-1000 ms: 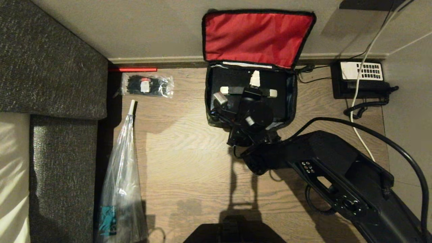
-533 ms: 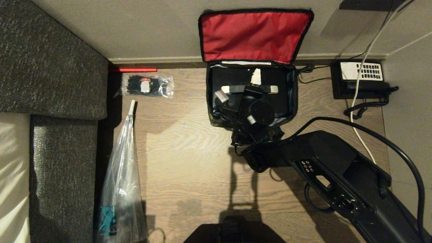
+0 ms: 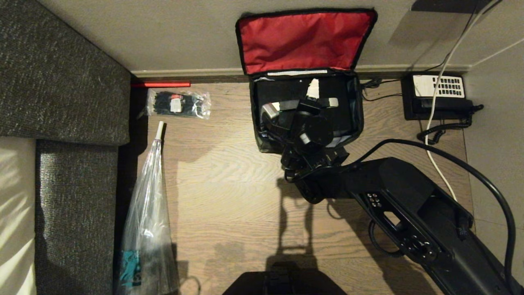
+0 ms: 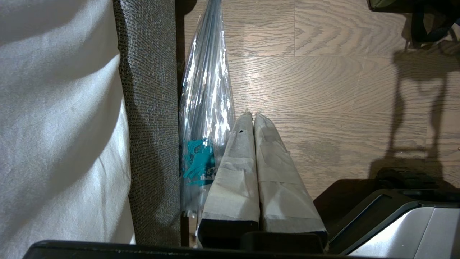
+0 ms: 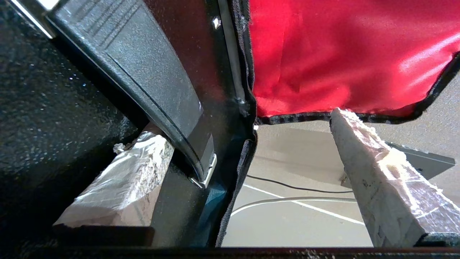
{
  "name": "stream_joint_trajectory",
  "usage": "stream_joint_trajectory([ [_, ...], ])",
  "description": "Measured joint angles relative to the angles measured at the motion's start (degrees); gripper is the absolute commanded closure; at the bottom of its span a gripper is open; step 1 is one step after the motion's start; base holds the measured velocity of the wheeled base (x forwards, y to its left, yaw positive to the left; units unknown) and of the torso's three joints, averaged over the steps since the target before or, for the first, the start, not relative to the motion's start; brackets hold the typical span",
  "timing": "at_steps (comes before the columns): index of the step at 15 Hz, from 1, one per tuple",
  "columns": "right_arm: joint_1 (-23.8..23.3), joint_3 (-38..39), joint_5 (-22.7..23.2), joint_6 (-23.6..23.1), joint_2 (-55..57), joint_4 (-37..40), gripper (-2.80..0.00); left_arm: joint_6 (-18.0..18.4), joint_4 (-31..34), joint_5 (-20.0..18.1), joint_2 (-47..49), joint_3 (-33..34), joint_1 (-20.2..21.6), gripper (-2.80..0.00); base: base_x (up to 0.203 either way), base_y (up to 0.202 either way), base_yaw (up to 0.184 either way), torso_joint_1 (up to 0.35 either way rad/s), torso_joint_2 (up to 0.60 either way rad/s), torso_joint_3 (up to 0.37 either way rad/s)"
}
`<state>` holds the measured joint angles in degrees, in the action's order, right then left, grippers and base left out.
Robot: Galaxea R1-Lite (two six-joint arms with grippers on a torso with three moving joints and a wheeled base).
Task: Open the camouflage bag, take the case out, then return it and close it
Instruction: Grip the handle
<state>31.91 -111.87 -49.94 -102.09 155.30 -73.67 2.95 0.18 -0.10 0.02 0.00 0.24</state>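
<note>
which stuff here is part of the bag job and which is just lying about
Job: camouflage bag, lid open; case inside it; right gripper, jaws wide, over the bag.

Lying about: desk phone, packet of ties, clear plastic umbrella, left gripper parked.

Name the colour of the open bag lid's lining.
Red, on the camouflage bag; clearest in the head view.

The right arm [image 3: 409,213] was seen as a bulky matte-black housing with a cluster of small buttons and a thick black cable [image 3: 470,172] looped along it, while the fingers [image 5: 381,180] of both grippers were wrapped in pale, worn tape.
</note>
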Motion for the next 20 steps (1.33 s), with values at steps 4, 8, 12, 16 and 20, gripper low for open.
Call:
stream_joint_trajectory([
  [4,0.98,-0.19,-0.27,3.18,-0.41,1.42,-2.80,0.02,-0.02,0.00,0.00,0.00,0.00,0.00,0.000,0.000,0.000,0.000,0.00,0.000],
  [8,3.31,-0.33,-0.61,11.02,-1.17,5.35,-2.80,0.02,0.00,-0.01,0.00,0.00,0.00,0.00,0.000,0.000,0.000,0.000,0.00,0.000],
  [12,3.87,-0.26,-0.17,10.80,-1.27,6.72,-2.80,0.02,-0.02,0.00,0.00,0.00,0.00,0.00,0.000,0.000,0.000,0.000,0.00,0.000],
  [16,2.44,-0.11,5.22,9.81,-0.16,7.94,-2.80,-0.01,0.00,0.00,0.00,0.00,0.00,0.00,0.000,0.000,0.000,0.000,0.00,0.000],
  [20,0.89,-0.11,12.90,9.52,1.47,3.36,-2.80,-0.04,-0.02,0.00,0.00,0.00,0.00,0.00,0.000,0.000,0.000,0.000,0.00,0.000],
])
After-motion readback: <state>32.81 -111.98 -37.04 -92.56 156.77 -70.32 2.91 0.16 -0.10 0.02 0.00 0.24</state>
